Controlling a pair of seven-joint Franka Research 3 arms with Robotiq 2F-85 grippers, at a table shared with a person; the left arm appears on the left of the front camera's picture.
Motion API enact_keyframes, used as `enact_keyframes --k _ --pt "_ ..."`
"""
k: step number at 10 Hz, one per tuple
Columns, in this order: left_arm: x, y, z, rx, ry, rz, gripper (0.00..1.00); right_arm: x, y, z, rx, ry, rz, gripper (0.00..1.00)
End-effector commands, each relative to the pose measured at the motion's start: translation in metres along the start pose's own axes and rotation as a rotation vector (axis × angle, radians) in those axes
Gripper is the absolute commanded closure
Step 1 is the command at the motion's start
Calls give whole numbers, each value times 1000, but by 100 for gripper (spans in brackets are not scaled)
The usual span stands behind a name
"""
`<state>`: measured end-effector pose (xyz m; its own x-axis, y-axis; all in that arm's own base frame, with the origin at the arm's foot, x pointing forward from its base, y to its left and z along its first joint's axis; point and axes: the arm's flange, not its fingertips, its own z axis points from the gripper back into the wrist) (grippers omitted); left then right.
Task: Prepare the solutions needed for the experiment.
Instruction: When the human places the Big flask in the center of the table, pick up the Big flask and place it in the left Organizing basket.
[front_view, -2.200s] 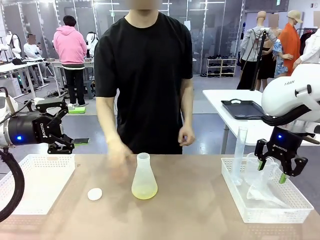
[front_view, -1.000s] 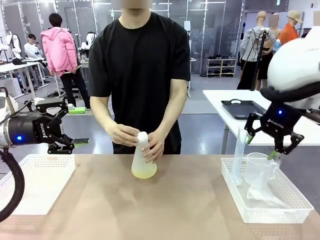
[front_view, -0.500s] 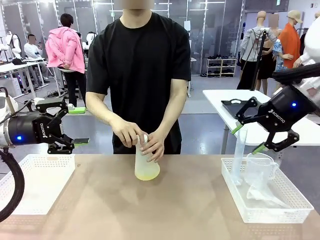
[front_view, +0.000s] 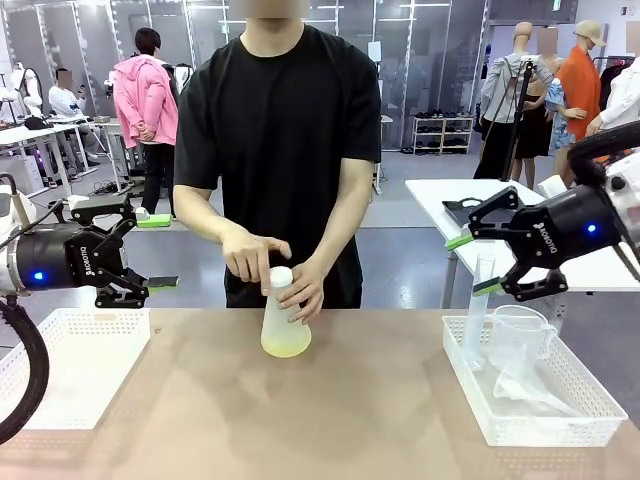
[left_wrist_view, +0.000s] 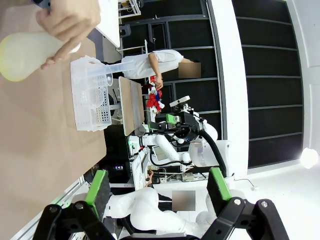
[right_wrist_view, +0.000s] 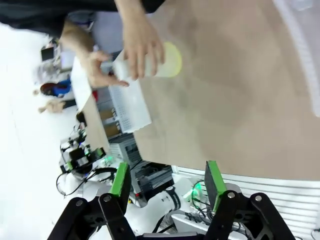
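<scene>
A frosted white conical flask (front_view: 283, 318) stands at the table's middle with a shallow layer of pale yellow-green solution (front_view: 285, 346) in it. The person's two hands hold its neck, and a white cap (front_view: 281, 275) sits on top. My left gripper (front_view: 140, 253) hovers open and empty at the far left, above the left basket. My right gripper (front_view: 472, 264) hangs open and empty over the right basket, its fingers pointing left. The left wrist view has the flask (left_wrist_view: 22, 55) under a hand, far beyond the open gripper (left_wrist_view: 158, 187). In the right wrist view the flask (right_wrist_view: 156, 62) lies far beyond the open gripper (right_wrist_view: 166, 181).
A white basket (front_view: 520, 425) at the right holds a clear measuring jug (front_view: 520, 338) and a tall graduated cylinder (front_view: 481, 305). Another white basket (front_view: 70, 365) sits at the left. The person stands at the table's far edge. Bare tabletop (front_view: 330, 420) lies in front of the flask.
The person picked up the white cap and set it on the flask, both hands now at its neck. My right gripper rose from the basket and turned sideways. The left arm stayed still.
</scene>
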<state>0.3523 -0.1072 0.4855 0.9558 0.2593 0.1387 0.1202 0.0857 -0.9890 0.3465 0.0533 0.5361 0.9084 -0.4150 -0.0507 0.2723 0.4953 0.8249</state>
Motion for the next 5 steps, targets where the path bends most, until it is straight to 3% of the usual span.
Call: enact_keyframes --k 1,5 --pt "-2 -2 -2 -25 -8 21 0 -7 -10 -16 81 33 92 25" --pt "-2 -2 -2 -25 -8 21 0 0 -19 -29 212 74 176 25"
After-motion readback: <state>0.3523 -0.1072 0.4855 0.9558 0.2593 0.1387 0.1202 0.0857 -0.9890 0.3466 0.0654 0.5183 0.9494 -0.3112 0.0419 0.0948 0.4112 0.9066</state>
